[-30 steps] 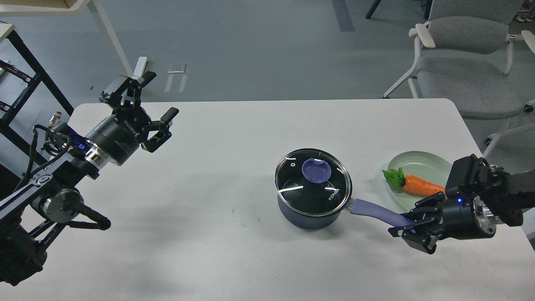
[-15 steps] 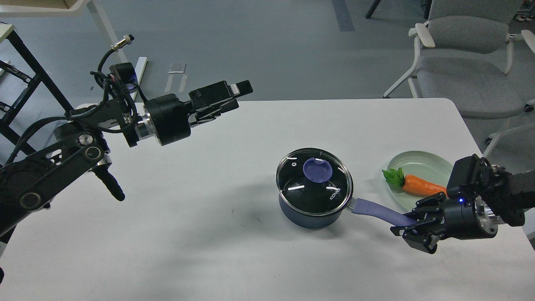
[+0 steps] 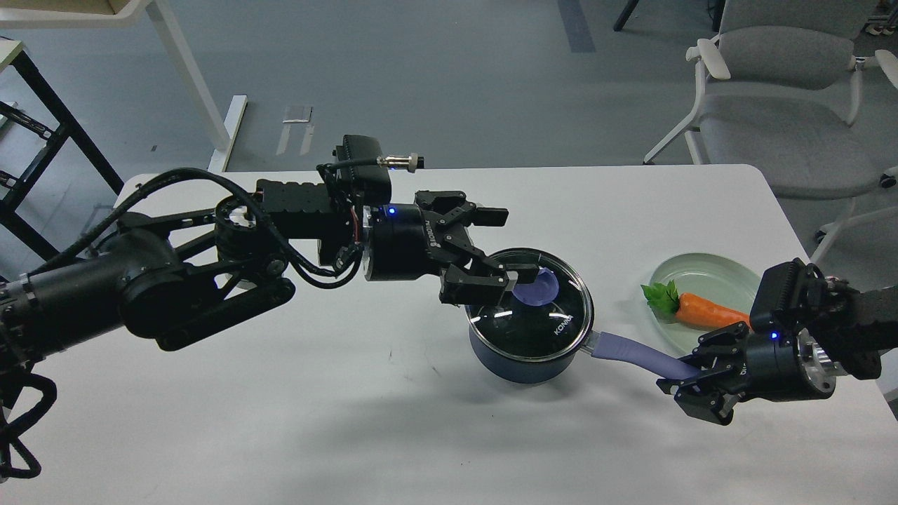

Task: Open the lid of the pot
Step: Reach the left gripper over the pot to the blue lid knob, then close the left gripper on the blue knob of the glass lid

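Note:
A dark blue pot (image 3: 519, 361) with a glass lid (image 3: 554, 319) and a purple knob (image 3: 539, 287) stands on the white table (image 3: 316, 393), right of centre. Its purple handle (image 3: 628, 353) points right. My left gripper (image 3: 511, 247) is open and hovers over the lid's left rim, just left of the knob, with one finger (image 3: 491, 279) partly covering the lid. My right gripper (image 3: 684, 382) is shut on the end of the handle.
A pale green plate (image 3: 729, 273) holding a toy carrot (image 3: 708, 312) lies right of the pot, just behind my right arm. A grey chair (image 3: 779, 91) stands beyond the table's far right corner. A black rack (image 3: 35, 126) stands at far left.
My left arm has swung right across the table, from the far left edge to over the pot lid, with the gripper staying open. The right gripper and pot have barely moved.

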You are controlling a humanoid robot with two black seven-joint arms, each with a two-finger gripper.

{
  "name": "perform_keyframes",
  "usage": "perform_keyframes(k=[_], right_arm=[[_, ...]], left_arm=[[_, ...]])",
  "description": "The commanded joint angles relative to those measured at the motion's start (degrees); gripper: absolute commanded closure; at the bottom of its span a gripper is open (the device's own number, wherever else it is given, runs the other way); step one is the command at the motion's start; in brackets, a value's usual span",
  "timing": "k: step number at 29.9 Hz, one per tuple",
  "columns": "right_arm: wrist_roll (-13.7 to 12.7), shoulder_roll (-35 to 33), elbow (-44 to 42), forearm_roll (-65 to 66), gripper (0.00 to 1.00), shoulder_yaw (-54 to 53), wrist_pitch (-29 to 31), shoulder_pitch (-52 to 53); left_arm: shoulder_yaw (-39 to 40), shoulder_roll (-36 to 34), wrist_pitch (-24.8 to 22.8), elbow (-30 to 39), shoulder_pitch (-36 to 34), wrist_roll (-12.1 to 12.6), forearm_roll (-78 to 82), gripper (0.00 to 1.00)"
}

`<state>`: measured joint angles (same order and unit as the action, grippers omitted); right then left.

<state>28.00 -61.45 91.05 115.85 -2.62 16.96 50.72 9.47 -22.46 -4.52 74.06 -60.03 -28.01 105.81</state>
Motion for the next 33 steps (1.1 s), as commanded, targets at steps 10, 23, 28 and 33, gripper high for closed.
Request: perform_keyframes(k=[10, 23, 28, 33], right_arm=[[0.0, 0.01, 0.0, -0.09, 0.68, 0.07, 0.0, -0.27], [0.0, 0.1, 0.0, -0.27, 0.66, 0.07, 0.0, -0.36], [0.0, 0.1, 0.0, -0.27, 0.66, 0.07, 0.0, -0.45], [0.0, 0.1, 0.0, -0.36, 0.66, 0.07, 0.0, -0.45]], left_arm=[[-3.23, 7.78, 1.7, -9.72, -0.09, 0.01, 10.29, 0.01], [-4.55, 10.6, 2.93, -14.73, 0.44, 0.01, 10.12, 0.01], [-5.34, 10.86, 2.93, -14.82, 0.53, 0.01, 10.11, 0.02], [-6.48, 11.12, 3.02, -15.43, 0.53, 0.01, 10.11, 0.03]])
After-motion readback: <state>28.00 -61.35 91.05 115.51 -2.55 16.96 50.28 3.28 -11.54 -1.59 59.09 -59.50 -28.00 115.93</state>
